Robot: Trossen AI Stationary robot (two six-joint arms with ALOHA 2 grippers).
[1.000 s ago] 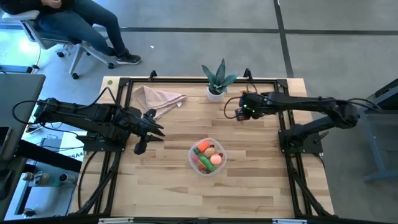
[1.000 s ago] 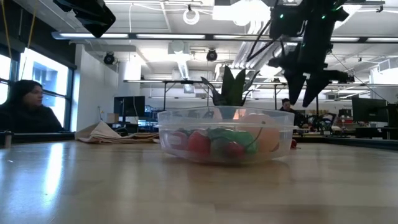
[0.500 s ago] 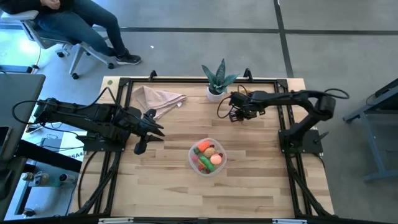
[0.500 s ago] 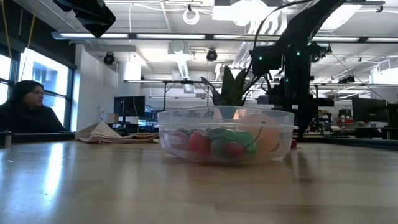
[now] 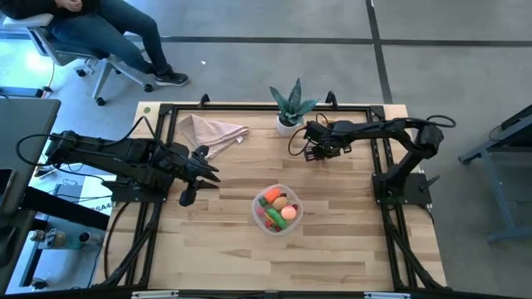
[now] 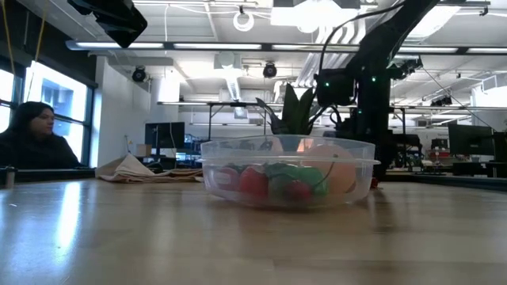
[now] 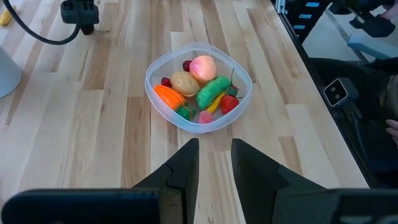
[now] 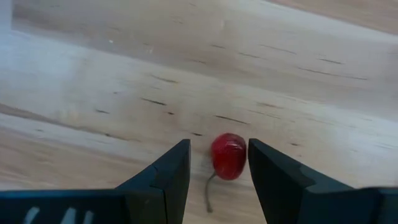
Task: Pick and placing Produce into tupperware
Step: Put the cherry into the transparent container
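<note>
The tupperware, a clear round tub (image 5: 257,211), stands mid-table and holds a carrot, a cucumber, a peach and other produce (image 7: 198,93). A tiny red cherry (image 8: 228,155) lies on the bare wood toward the table's far right, also seen beside the tub in the low view (image 6: 374,183). My right gripper (image 5: 309,153) points down over it, open, one finger on each side of the cherry (image 8: 217,163); I see no touch. My left gripper (image 5: 209,172) hangs partly open above the table's left side, aimed at the tub (image 7: 152,99).
A spiky green plant in a white pot (image 5: 290,110) stands at the far edge, just left of my right gripper. A beige napkin (image 5: 209,131) lies at the far left. A person (image 5: 100,29) sits beyond the far left corner. Bare wood lies near the tub.
My right gripper has come down from well above the table to the tabletop, shifting a little toward the table's left and tipping to point straight down. Its fingers now stand around the cherry. The gap between them looks the same.
</note>
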